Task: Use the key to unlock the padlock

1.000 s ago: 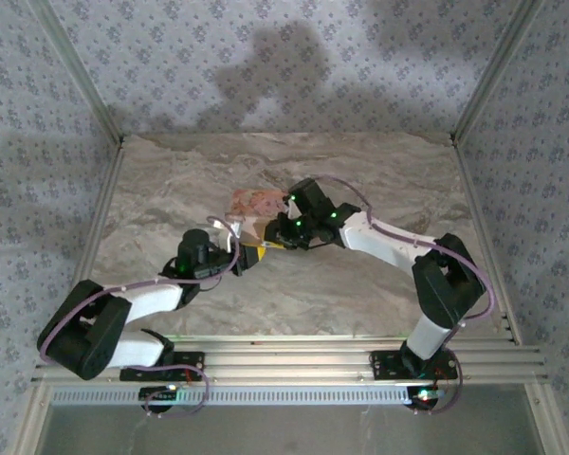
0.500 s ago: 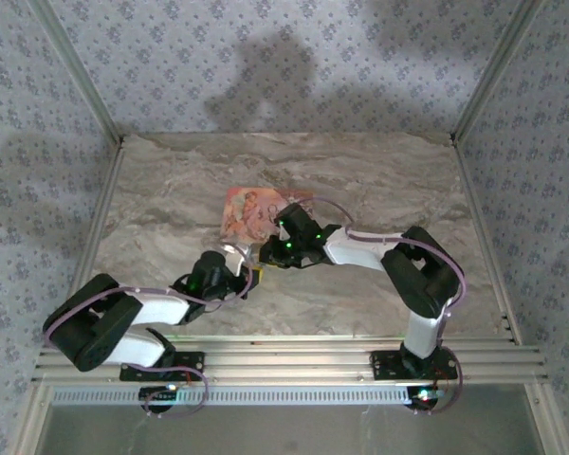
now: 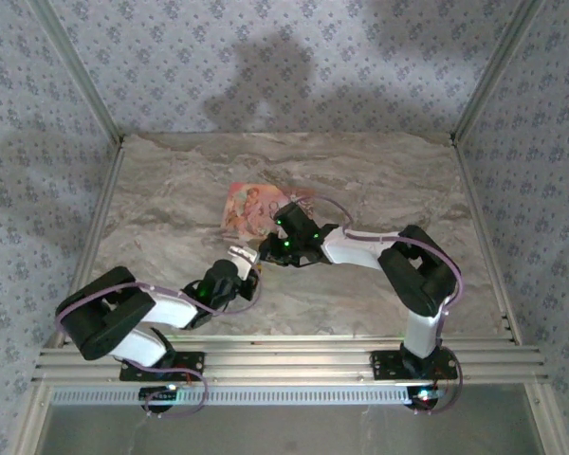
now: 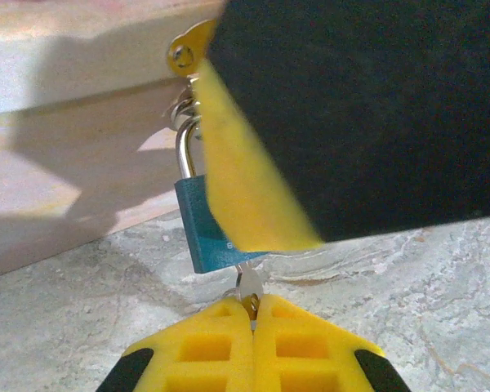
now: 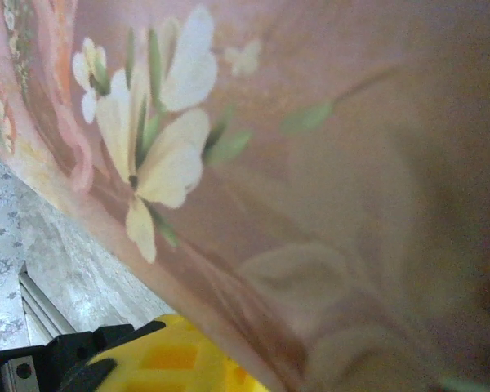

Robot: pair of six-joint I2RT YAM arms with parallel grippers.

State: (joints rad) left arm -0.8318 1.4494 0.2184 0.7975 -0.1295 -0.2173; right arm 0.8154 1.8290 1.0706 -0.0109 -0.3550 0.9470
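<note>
- left tool [image 4: 251,317]: fingers pressed together, pinching the head of the key [image 4: 249,286]. The key meets the underside of the padlock [image 4: 198,222].
- padlock: teal body hangs upright by its shackle [image 4: 183,151] from a brass tab [image 4: 184,54] at the box [image 3: 249,209] front, just above the bench [image 4: 408,310].
- right tool [image 3: 267,253]: one yellow finger [image 4: 245,180] crosses the lock's right side. Cannot tell whether it is spread or gripping the lock.
- risk: the lock hangs free. If the body is not braced, a twist of the key would likely swing the whole lock instead of turning the cylinder.
- risk: the pinch on the key head is small, so torque may slip the key between the pads or pull it out.
- risk: the tools sit very close together, so wrist rotation could knock them against each other or shove the box.
</note>
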